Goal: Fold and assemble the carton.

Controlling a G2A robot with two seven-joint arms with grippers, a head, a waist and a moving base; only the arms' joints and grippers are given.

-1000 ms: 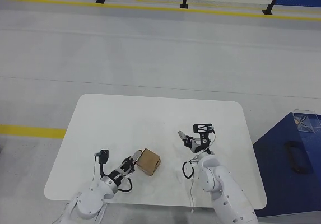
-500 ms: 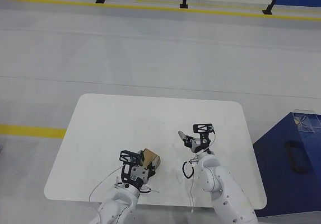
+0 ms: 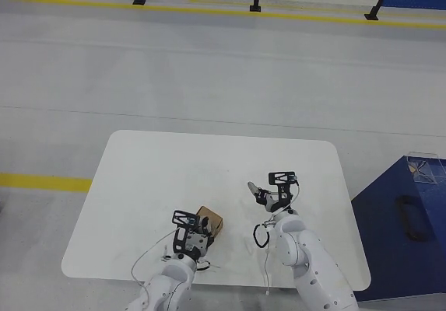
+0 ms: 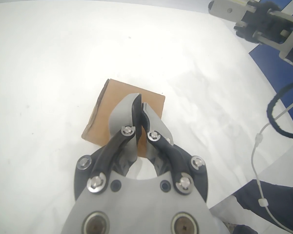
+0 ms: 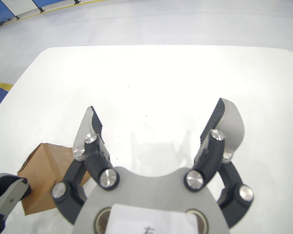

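The box [image 4: 103, 116] at the left gripper [image 4: 139, 101] blocks the near tabletop [image 3: 176, 167], whose wide flat surface stretches beyond it.

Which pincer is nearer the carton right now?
Left. The left pincer sits shut right over the carton top. The right pincer hangs open over the table, off to the carton's side and apart from it.

Worktop [image 3: 207, 163]: white, rectangular, rounded corners, a few small dark specks on the surface. One item on it: brown carton [image 3: 214, 221], box-shaped, near the robot-side edge, left of centre.
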